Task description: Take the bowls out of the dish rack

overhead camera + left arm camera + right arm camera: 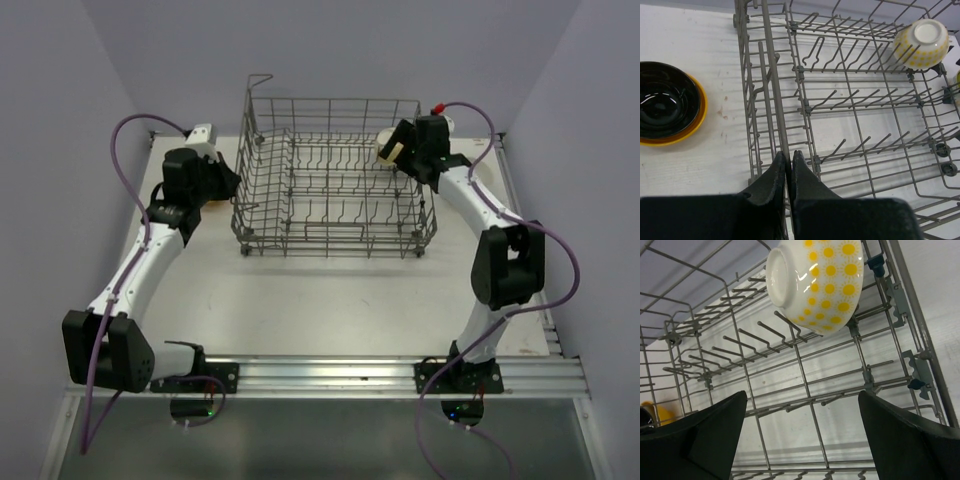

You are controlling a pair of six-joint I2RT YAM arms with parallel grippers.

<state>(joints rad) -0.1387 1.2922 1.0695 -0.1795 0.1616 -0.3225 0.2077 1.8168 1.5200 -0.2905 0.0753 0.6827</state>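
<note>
Reading off the top view: dish rack [335, 180] sits toward 12 o'clock on the white matte surface [330, 300]. It is a grey metal wire basket, rectangular, with tall grid walls, rows of bent upright tines inside and a handle loop at its 11 o'clock corner. One bowl [817, 282] is left in it, in the 1 o'clock corner. It is glossy white ceramic with a yellow sun-dot print, tipped on its side against the tines, with the plain round foot ring showing. Right pincer [802, 397] is spread wide at that corner, with the bowl just ahead between the line of its black fingers; no contact visible. Left pincer [788, 156] is at the rack's 9 o'clock wall, fingers pressed together with only a hairline gap, right over the top rail wire. Can't tell if it nips the wire. Outside the rack at 9 o'clock, a shiny black bowl [662, 100] is nested in a yellow bowl [690, 130] on the surface, apart from the rack.
</note>
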